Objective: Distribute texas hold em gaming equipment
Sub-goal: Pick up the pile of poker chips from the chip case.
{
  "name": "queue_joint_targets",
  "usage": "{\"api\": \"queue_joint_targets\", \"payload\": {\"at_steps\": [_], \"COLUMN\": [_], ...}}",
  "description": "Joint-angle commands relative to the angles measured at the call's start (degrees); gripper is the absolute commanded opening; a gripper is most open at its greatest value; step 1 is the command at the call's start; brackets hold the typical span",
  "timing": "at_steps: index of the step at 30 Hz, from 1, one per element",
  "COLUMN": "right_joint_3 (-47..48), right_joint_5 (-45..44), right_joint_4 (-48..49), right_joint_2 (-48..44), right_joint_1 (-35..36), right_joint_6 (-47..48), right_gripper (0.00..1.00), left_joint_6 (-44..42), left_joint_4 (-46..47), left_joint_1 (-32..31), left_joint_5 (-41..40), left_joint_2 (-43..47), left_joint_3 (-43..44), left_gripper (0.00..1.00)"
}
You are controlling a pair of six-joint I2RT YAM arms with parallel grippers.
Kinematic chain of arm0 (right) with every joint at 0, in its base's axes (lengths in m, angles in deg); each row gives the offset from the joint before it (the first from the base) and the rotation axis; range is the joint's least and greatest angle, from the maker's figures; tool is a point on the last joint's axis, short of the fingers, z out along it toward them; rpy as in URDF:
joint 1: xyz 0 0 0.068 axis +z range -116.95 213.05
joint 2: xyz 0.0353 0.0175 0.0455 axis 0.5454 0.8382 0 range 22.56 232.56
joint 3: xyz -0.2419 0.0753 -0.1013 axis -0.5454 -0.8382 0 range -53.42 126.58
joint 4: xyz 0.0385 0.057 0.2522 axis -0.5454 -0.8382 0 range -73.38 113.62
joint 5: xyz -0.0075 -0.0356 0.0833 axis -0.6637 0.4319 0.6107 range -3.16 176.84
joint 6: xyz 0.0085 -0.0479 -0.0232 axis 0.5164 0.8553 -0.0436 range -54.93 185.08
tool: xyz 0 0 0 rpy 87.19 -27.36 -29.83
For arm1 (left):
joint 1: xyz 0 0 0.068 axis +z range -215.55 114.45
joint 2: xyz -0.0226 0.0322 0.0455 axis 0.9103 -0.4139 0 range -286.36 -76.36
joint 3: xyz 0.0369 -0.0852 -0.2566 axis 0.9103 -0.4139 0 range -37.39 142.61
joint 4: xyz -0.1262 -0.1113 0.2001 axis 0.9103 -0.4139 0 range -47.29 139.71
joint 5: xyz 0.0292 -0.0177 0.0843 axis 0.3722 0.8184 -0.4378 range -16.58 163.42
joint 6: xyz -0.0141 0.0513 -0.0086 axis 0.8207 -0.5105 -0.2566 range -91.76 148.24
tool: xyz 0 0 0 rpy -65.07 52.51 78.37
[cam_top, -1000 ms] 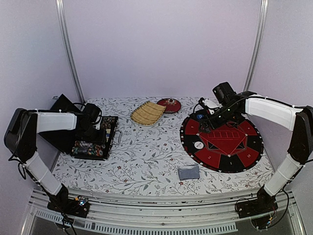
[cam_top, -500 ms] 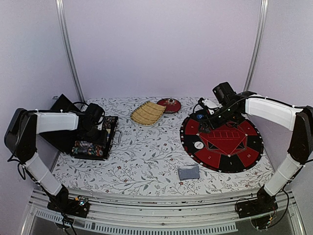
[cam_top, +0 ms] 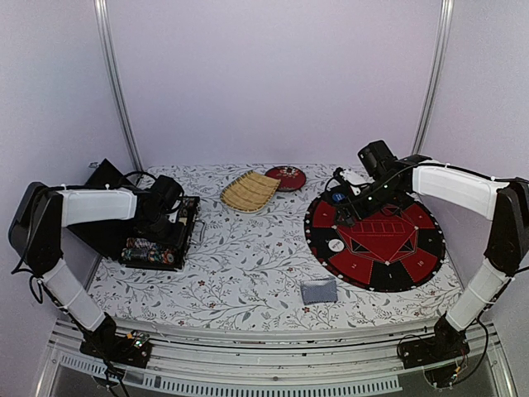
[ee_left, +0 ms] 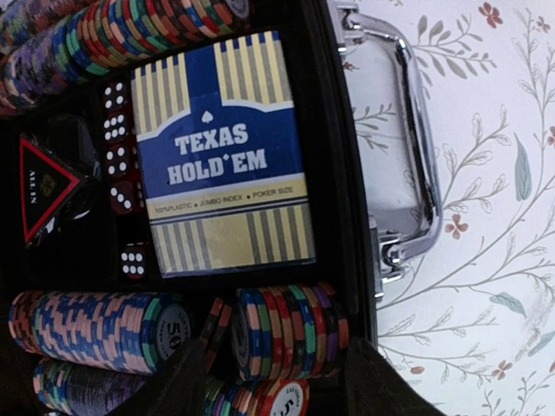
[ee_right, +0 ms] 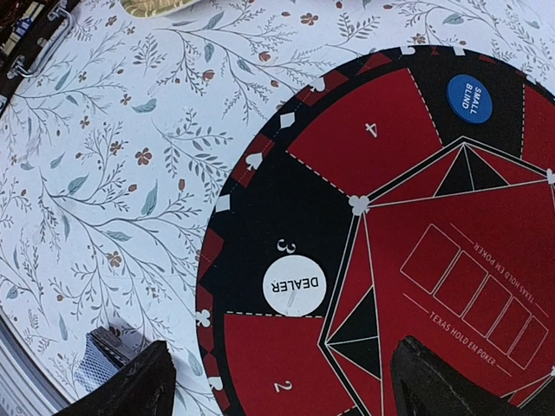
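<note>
An open black case at the left holds rows of mixed-colour poker chips, a blue Texas Hold'em card box and red dice. My left gripper hangs open just above the case; in the left wrist view its fingers stand either side of a chip row without touching it. My right gripper is open and empty above the round red-and-black poker mat. The white dealer button lies on seat 3 and a blue small-blind button near seat 4. The grey-blue card deck lies on the cloth.
A woven bamboo tray and a round red dish sit at the back middle. The case's metal handle juts towards the floral cloth. The deck's corner shows beside my right fingers. Rails run up both back corners.
My left gripper has shifted a little right and forward over the case. The right arm has barely moved.
</note>
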State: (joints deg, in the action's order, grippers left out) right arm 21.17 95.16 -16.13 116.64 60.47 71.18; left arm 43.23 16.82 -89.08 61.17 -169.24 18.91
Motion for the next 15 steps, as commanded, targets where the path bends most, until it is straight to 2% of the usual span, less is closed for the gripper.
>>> {"api": "queue_joint_targets", "payload": {"at_steps": [1, 5, 15], "right_joint_3": [-0.7, -0.8, -1.1], "right_joint_5": [1.0, 0.9, 1.3], "right_joint_4": [-0.7, -0.8, -0.8], "right_joint_2": [0.8, 1.0, 1.3], "right_joint_1": [0.6, 0.8, 1.0], "right_joint_6": [0.5, 0.6, 0.7], "right_gripper": [0.88, 0.88, 0.88], "left_joint_6": [-0.4, -0.3, -0.2], "left_joint_4": [-2.7, -3.0, -3.6], "left_joint_1": [-0.1, 0.4, 0.9], "left_joint_5": [-2.5, -1.6, -3.2], "left_joint_2": [0.7, -0.3, 0.1], "left_joint_3": [1.1, 1.0, 1.7], "left_gripper": [0.59, 0.65, 0.63]}}
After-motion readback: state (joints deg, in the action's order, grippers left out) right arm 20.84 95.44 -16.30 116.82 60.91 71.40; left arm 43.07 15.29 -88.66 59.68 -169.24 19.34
